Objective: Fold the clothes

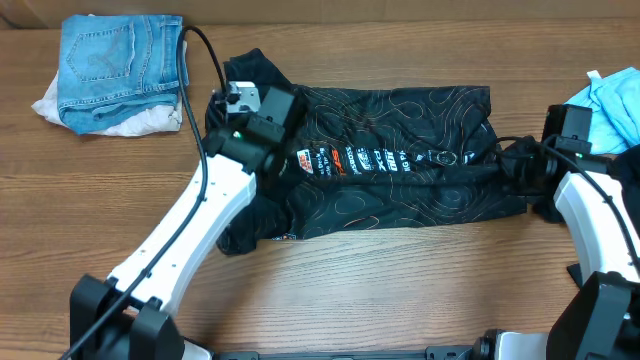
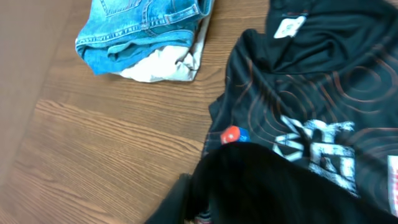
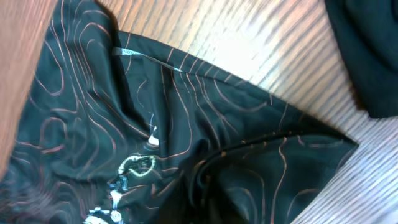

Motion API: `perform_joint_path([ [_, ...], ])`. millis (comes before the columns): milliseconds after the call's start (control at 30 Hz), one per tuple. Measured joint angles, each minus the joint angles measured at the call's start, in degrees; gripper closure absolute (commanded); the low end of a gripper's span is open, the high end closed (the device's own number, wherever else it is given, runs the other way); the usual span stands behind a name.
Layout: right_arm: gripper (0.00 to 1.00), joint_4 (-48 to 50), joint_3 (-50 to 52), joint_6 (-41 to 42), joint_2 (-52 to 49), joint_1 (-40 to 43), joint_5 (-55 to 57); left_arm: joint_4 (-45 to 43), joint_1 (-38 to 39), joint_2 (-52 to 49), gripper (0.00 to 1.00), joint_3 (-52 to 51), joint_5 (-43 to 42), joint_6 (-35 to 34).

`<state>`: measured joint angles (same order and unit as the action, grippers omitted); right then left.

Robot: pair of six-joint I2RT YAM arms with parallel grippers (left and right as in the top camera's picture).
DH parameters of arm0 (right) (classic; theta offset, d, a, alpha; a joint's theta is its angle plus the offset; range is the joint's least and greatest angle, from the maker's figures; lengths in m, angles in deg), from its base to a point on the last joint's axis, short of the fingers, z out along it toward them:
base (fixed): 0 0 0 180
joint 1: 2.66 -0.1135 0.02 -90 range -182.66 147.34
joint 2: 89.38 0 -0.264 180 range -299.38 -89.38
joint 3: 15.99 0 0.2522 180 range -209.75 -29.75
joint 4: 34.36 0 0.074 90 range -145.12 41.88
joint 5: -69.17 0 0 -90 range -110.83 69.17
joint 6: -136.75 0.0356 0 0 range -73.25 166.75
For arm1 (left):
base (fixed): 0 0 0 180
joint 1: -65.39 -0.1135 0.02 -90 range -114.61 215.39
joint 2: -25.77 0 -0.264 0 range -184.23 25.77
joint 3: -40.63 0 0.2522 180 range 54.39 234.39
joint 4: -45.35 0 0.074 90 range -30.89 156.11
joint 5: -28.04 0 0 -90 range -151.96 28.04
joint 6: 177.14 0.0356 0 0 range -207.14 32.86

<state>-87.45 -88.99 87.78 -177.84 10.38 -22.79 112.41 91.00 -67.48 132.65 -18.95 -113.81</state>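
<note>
A black shirt (image 1: 400, 190) with thin orange contour lines and white chest lettering lies spread across the middle of the table. My left gripper (image 1: 265, 125) is over its left part. In the left wrist view, lifted black fabric (image 2: 267, 186) covers the jaws, which are slightly open. My right gripper (image 1: 515, 160) is at the shirt's right edge. In the right wrist view the cloth (image 3: 205, 174) bunches into folds at the jaws, and the fingers are hidden under it.
Folded blue jeans (image 1: 120, 65) lie on a white garment (image 1: 130, 122) at the back left, also in the left wrist view (image 2: 143, 31). A light blue cloth (image 1: 610, 100) lies at the back right. A dark shape (image 3: 367, 56) is beside the shirt's right corner.
</note>
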Motion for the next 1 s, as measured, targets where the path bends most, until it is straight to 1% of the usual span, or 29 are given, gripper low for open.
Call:
perform_joint_path([
  [33, 0.76, 0.2, 0.0, -0.4, 0.0, -0.2, 0.9, -0.9, -0.7, -0.5, 0.11, 0.0, 0.0, 0.3],
  [67, 0.69, 0.3, 0.0, -0.4, 0.0, -0.3, 1.7, -1.7, -1.4, -0.8, 0.08, 0.0, 0.0, 0.7],
  [100, 0.53, 0.4, 0.0, -0.2, 0.0, -0.4, 2.7, -2.4, -1.9, -0.9, 0.04, 0.0, 0.0, 1.4],
  [133, 0.30, 0.5, 0.0, -0.3, 0.0, -0.4, 3.4, -2.8, -2.4, -1.0, 0.03, 0.0, -0.2, 2.0],
  [167, 0.11, 0.6, 0.0, -0.6, 0.0, -0.3, 3.9, -2.8, -2.7, -1.0, 0.03, 0.0, -0.3, 2.5],
  [200, 0.02, 0.8, 0.0, -1.0, 0.0, -0.3, 4.3, -2.6, -2.9, -0.9, 0.03, 0.0, -0.5, 3.2],
  [233, 0.00, 0.7, -0.1, -1.4, 0.0, -0.2, 4.8, -1.8, -2.9, -0.9, 0.02, 0.1, -0.8, 3.5],
  [333, 0.00, -3.5, -1.6, -3.0, -0.2, 0.3, 5.4, 1.7, -2.8, -0.8, 0.02, 0.5, -2.3, 4.6],
  [400, 0.00, -8.3, -4.2, -3.8, -0.2, 1.0, 5.5, 5.1, -2.7, -0.3, 0.04, 1.3, -4.4, 4.7],
  [467, 0.08, -13.5, -7.7, -4.8, -0.3, 1.8, 5.3, 8.2, -2.5, 0.9, 0.11, 2.2, -7.6, 4.8],
  [500, 0.13, -15.6, -9.5, -5.8, -0.3, 2.1, 4.7, 9.8, -2.3, 1.9, 0.19, 2.5, -9.8, 4.8],
  [600, 0.37, -20.2, -12.7, -9.7, -0.2, 2.4, 1.9, 15.2, -1.0, 5.1, 0.41, 3.6, -17.1, 4.9],
  [667, 0.49, -23.2, -12.9, -11.7, -0.2, 2.2, -0.4, 18.8, -0.4, 6.3, 0.55, 3.8, -22.1, 4.5],
  [767, 0.64, -24.7, -12.2, -13.1, -0.2, 1.8, -2.2, 22.1, -0.1, 6.4, 0.81, 3.0, -29.6, 3.6],
  [867, 0.75, -23.0, -10.5, -14.1, -0.2, 1.0, -3.2, 21.8, -0.1, 6.1, 0.90, -0.1, -34.2, 2.3],
  [900, 0.80, -22.1, -9.7, -14.3, -0.3, 0.7, -3.4, 21.4, -0.1, 5.9, 0.93, -1.5, -35.2, 1.7],
  [1000, 0.84, -19.7, -7.7, -14.5, -0.3, 0.3, -4.5, 19.5, -0.1, 4.7, 0.96, -5.9, -37.9, 0.5],
])
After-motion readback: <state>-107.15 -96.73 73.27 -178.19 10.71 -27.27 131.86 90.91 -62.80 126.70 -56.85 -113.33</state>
